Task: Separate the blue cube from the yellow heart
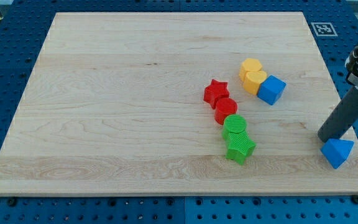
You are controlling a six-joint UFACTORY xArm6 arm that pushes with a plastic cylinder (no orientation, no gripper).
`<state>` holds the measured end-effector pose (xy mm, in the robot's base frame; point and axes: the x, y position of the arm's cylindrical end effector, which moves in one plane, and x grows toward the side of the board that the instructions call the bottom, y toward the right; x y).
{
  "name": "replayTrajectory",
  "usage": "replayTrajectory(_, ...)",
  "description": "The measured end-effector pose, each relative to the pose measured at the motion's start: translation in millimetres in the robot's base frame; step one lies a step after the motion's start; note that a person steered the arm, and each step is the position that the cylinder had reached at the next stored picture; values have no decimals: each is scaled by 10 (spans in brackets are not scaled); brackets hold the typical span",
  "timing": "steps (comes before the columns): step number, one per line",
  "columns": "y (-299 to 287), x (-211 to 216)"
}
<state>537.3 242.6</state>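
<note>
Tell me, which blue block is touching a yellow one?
The blue cube, pressed against the yellow heart. The other blue block, a triangle, sits alone beside my tip.

No readable text; fiducial marker (321, 28) only.

A red star (216, 92) touches a red cylinder (226, 110) mid-frame; green cylinder (234, 126) and green star (240, 149) below; blue triangle (337, 152) lower right.

Blue cube (271, 89) touching yellow heart (254, 81) on wooden tabletop (135, 93), my tip (324, 138) far right beside blue triangular block (337, 152)
</note>
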Motion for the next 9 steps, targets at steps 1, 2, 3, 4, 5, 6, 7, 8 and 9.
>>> replayTrajectory(1, 0, 31)
replayTrajectory(2, 0, 180)
replayTrajectory(3, -151, 188)
replayTrajectory(4, -509, 6)
replayTrajectory(5, -714, -272)
replayTrajectory(6, -773, -423)
replayTrajectory(7, -1026, -721)
replayTrajectory(8, -1173, -838)
replayTrajectory(9, -1232, -1097)
